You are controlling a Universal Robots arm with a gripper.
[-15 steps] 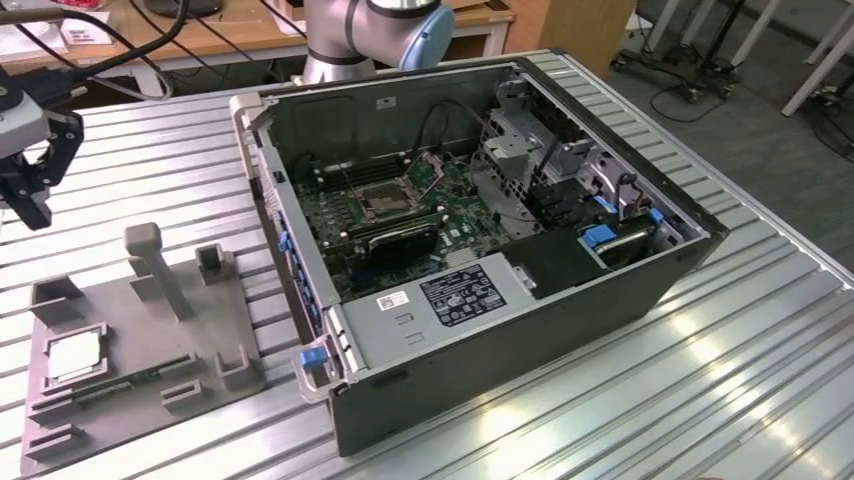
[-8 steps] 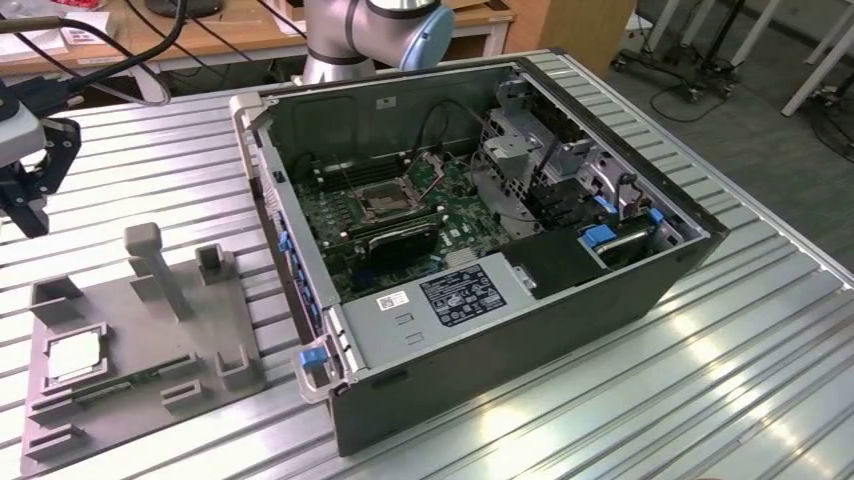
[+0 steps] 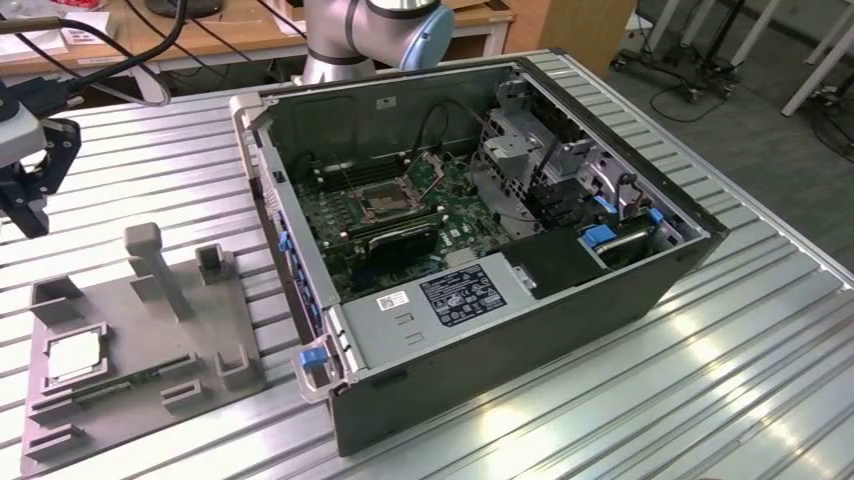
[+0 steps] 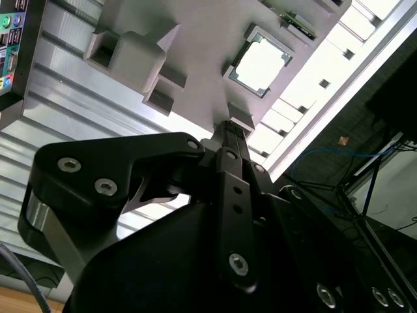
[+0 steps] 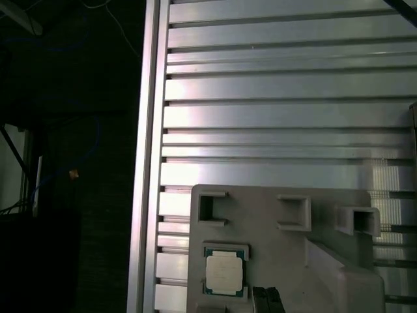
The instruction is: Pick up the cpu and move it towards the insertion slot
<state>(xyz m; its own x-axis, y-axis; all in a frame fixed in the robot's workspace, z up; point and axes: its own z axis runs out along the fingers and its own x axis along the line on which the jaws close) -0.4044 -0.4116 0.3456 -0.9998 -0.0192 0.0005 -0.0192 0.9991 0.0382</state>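
Observation:
The cpu (image 3: pixel 74 357) lies flat in a square recess of the grey tray (image 3: pixel 147 330) at the exterior view's lower left, its pale metal face up. It also shows in both wrist views, cpu (image 4: pixel 260 62) and cpu (image 5: pixel 225 272). My gripper (image 3: pixel 27 215) hangs above the table beyond the tray's far end, apart from the cpu. Its black fingertips (image 5: pixel 267 300) sit together, shut, with nothing between them. The gripper (image 4: pixel 228 129) points towards the tray edge near the cpu. The insertion slot (image 3: pixel 382 206) is a silver-framed socket on the green board inside the open computer case.
The open computer case (image 3: pixel 534 300) stands in the middle of the ribbed metal table (image 3: pixel 747 380). Upright grey posts (image 3: pixel 150 265) rise from the tray, and a narrow green circuit strip (image 3: pixel 120 385) lies beside the cpu. The table's edge (image 5: pixel 148 163) runs close to the tray.

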